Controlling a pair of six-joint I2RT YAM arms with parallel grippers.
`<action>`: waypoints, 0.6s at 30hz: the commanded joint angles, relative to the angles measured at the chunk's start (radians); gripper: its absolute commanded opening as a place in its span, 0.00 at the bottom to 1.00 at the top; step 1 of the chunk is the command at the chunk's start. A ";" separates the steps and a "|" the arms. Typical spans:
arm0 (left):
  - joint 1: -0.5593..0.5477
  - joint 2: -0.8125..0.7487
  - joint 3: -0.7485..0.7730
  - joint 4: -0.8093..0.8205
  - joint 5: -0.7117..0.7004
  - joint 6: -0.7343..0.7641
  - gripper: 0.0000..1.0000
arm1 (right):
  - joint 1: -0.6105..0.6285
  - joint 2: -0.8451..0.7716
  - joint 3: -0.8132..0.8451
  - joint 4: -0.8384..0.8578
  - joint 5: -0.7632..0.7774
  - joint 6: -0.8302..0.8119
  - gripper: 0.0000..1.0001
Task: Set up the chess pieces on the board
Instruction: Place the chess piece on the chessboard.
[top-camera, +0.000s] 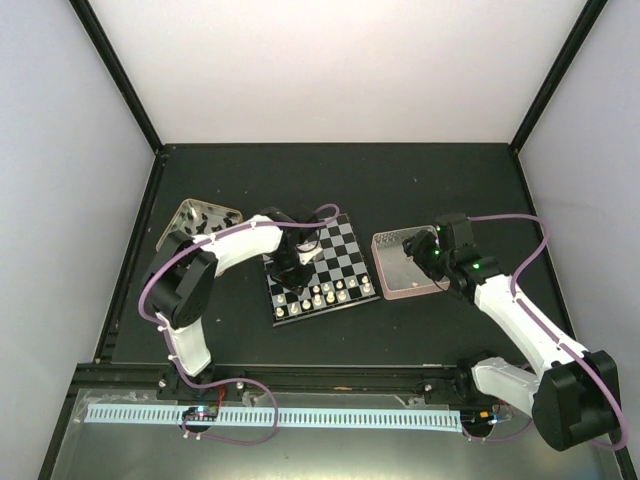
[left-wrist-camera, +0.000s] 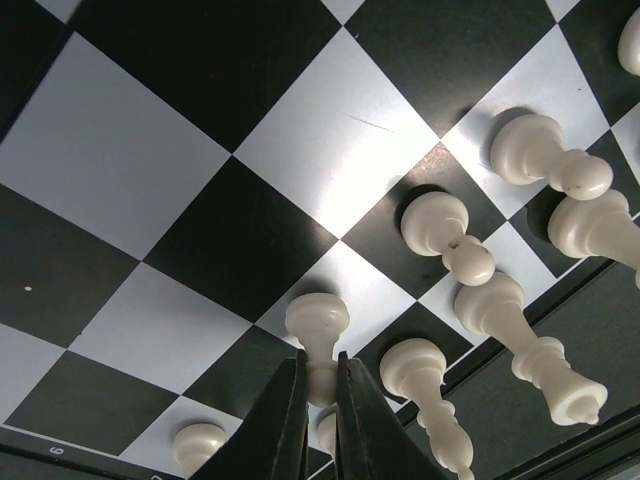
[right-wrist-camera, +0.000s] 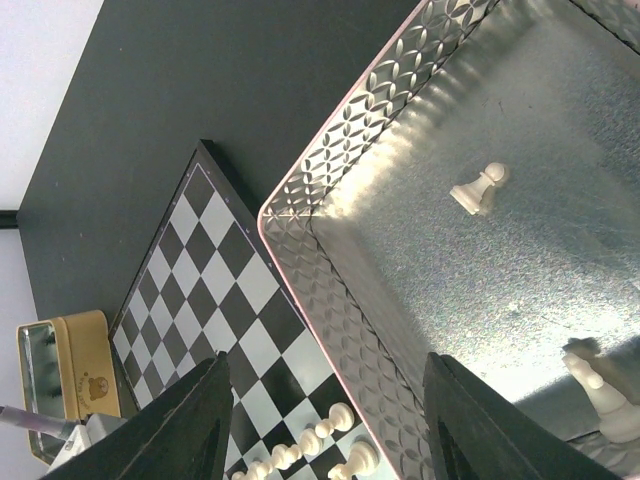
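The chessboard (top-camera: 330, 262) lies in the middle of the table, with cream-white pieces (top-camera: 320, 296) in its near rows. My left gripper (top-camera: 288, 267) is over the board's near left part. In the left wrist view it (left-wrist-camera: 320, 385) is shut on a white pawn (left-wrist-camera: 318, 325) whose base stands on a pale square; other white pieces (left-wrist-camera: 445, 232) stand beside it. My right gripper (top-camera: 425, 255) hangs open over the pink tray (top-camera: 385, 245). In the right wrist view it (right-wrist-camera: 330, 415) is empty, above the tray's left wall (right-wrist-camera: 330, 260); a white pawn (right-wrist-camera: 478, 188) and another white piece (right-wrist-camera: 600, 385) lie inside.
A gold-rimmed tin (top-camera: 198, 220) with dark pieces stands left of the board; it shows in the right wrist view (right-wrist-camera: 65, 375) too. The black table (top-camera: 400, 180) has raised dark edges and white walls around it.
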 joint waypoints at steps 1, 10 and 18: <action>0.000 0.015 0.028 -0.024 0.029 0.021 0.08 | -0.008 0.001 -0.003 -0.002 0.002 -0.014 0.54; -0.002 0.026 0.028 -0.035 0.048 0.035 0.11 | -0.008 0.005 -0.002 0.001 -0.003 -0.017 0.54; -0.008 0.034 0.028 -0.038 0.060 0.043 0.09 | -0.007 0.006 -0.004 0.001 -0.004 -0.020 0.54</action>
